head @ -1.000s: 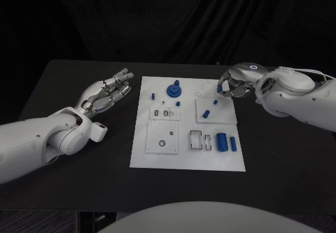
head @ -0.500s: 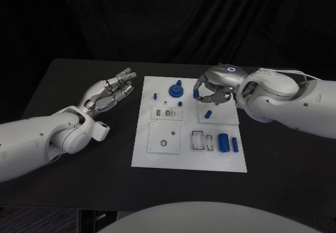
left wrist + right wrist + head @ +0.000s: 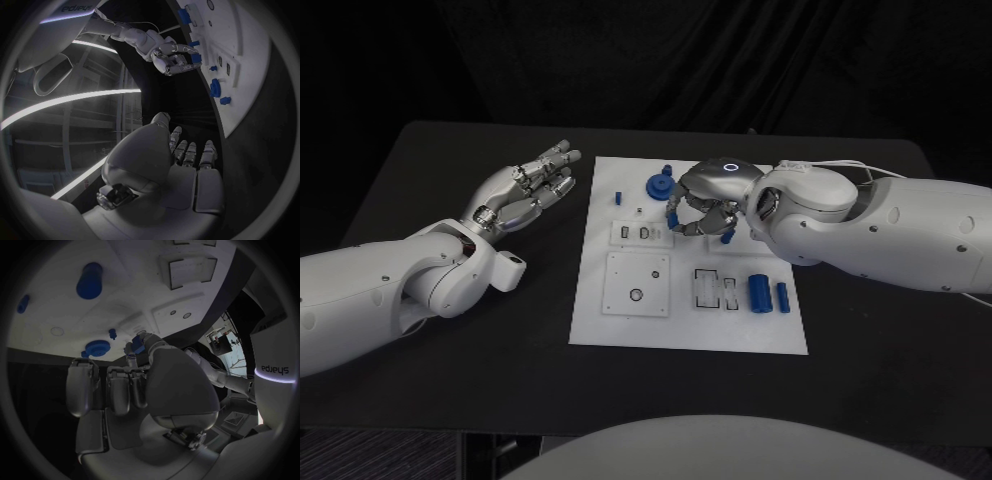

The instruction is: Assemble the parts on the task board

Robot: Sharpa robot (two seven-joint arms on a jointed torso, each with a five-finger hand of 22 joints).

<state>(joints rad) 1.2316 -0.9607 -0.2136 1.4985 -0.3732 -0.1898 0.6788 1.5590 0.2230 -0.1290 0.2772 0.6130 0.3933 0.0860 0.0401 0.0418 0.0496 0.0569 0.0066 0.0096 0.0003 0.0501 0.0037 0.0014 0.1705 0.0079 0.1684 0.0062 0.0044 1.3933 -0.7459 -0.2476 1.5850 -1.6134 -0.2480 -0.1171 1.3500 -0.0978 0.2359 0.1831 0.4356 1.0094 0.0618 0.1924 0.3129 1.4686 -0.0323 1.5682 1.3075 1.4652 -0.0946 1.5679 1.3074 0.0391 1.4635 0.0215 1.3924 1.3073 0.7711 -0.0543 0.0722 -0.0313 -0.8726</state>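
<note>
Pinched in the fingertips of the right hand (image 3: 704,200): a small blue part (image 3: 136,346), held over the upper middle of the task board (image 3: 733,335), well above its surface; not touching yet. Other fingers curled in around it, so little of the part visible from above

Likely mid-carry toward a seat on the board; cannot tell which hole is meant

Could slip or twist in so slight a pinch, then drop and roll among the recesses. Could meet the hole tilted and jam, since hidden under the curled fingers and hard to line up from the head view. Could also brush the blue round part (image 3: 656,186) just at 10 o'clock of the hand, knocking it askew. Less at risk: the two blue cylinders (image 3: 757,292) lying well away at 5 o'clock, beside the slotted frame

Pressing down off-centre might shove the whole board across the bench (image 3: 473,330), with nothing bracing it

Off the board at 9 o'clock, the left hand (image 3: 524,192): palm inward and down, fingers spread wide, holding nothing, too far to steady anything without first moving in
</note>
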